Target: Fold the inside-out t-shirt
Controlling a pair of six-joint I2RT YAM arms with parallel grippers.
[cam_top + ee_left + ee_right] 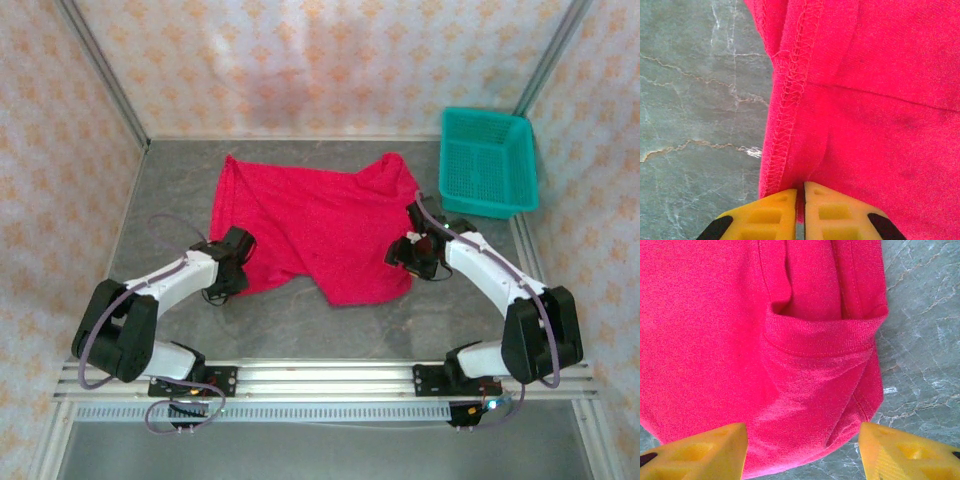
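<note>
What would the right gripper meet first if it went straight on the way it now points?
The t-shirt: its bunched, hemmed corner lies just ahead, between the fingers of the open right gripper. How near the cloth is to the tips is unclear.

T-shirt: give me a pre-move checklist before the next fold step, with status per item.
1. Left fingers pinching the t-shirt edge: ok.
2. Right fingers gripping cloth: not ok, they are open and straddle a hemmed corner.
3. Shirt lying flat: not ok, it is wrinkled with edges turned over.
4. Inside-out confirmed: ok, seam stitching faces up.
5. Basket clear of the shirt: ok, it sits apart at the far right.
</note>
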